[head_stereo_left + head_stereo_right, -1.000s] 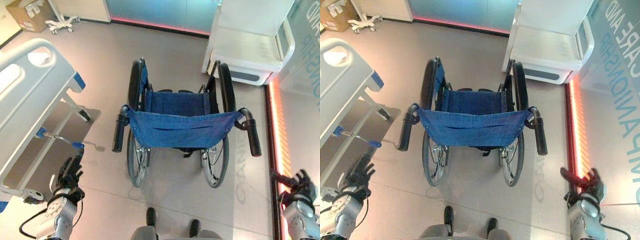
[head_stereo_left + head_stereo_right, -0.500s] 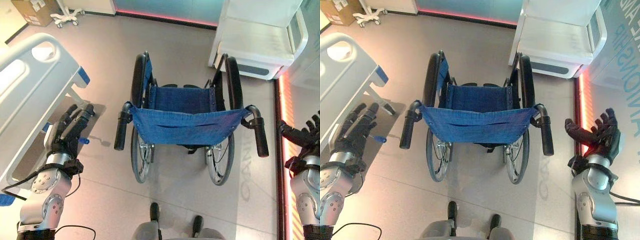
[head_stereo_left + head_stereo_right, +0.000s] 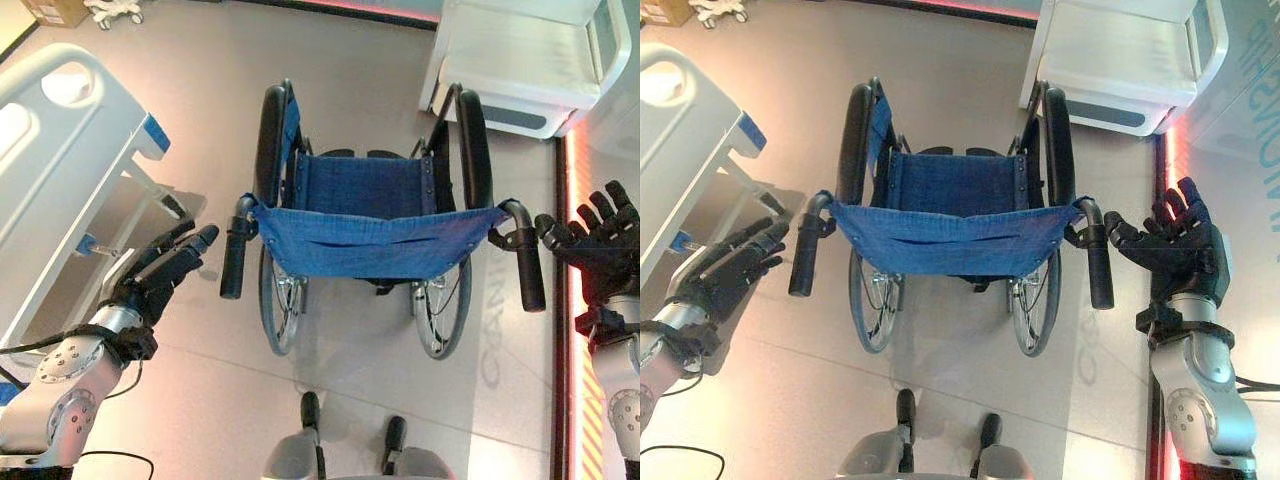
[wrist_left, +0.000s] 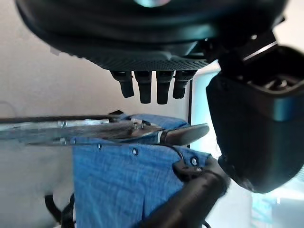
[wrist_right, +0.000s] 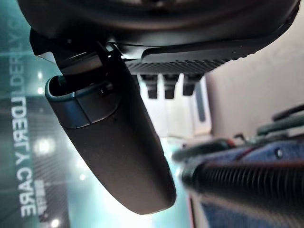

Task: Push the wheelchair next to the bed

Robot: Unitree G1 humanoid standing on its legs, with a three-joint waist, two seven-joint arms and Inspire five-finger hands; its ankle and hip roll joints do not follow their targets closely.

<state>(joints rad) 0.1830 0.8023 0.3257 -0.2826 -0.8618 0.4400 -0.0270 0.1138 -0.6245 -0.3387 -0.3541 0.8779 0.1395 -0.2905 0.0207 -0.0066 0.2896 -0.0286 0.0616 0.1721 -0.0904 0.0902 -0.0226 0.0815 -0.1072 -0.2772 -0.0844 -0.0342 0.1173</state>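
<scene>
1 wheelchair (image 3: 375, 240) (blue seat, 2 black push handles) mid-floor, w/ 1 bed (image 3: 60, 190) well apart on its left. Left robot hand (image 3: 165, 268) spread, just beside left handle (image 3: 234, 258), not touching. Right robot hand (image 3: 1175, 245) spread, near right handle (image 3: 1098, 262).

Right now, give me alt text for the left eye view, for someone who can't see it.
A blue fabric-backed wheelchair with black push handles stands seen from behind, and the robot's open left hand and open right hand reach toward its handles without gripping them. A white hospital bed stands to the wheelchair's left, and a white cabinet stands ahead on the right.
</scene>
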